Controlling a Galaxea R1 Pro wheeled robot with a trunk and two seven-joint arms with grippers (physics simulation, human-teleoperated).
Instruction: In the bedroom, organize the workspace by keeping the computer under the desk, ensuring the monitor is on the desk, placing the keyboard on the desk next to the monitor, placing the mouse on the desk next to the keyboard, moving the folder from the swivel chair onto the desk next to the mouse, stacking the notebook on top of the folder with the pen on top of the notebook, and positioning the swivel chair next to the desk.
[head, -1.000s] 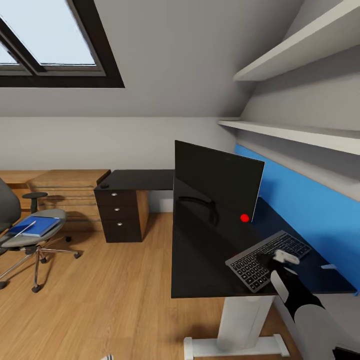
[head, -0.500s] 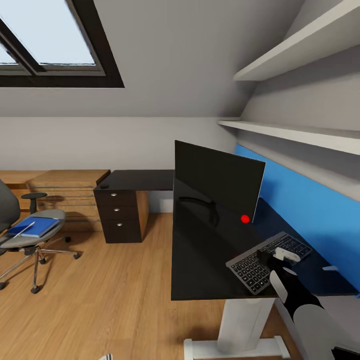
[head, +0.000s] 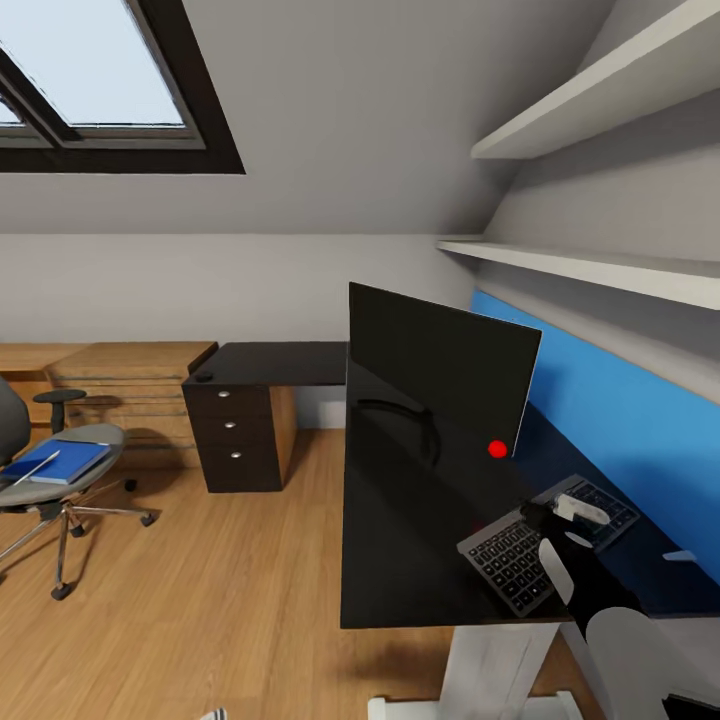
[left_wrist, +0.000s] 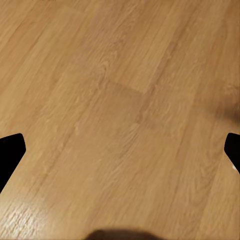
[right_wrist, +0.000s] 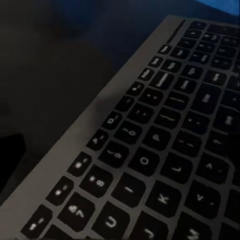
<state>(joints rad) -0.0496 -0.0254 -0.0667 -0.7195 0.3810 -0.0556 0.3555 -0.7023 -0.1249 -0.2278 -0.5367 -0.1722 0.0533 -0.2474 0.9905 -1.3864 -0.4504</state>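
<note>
Hovering over the keyboard (head: 545, 550) — right gripper (head: 556, 516) just above its keys.

A glossy black L-shaped desk (head: 400, 560) carries an upright monitor (head: 435, 370) and, nearer, a grey-framed keyboard (head: 515, 560). Far left, a swivel chair (head: 50, 480) on the wooden floor (head: 200, 600) bears a blue folder (head: 62, 464).

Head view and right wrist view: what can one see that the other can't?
Head view alone: the wide black flat monitor, the grey padded swivel chair carrying the bright blue flat folder, and the right gripper over the keys. Right wrist view alone: the white markings on single keys. Both: the grey-framed dark-keyed keyboard lying on the glossy black desk.
</note>
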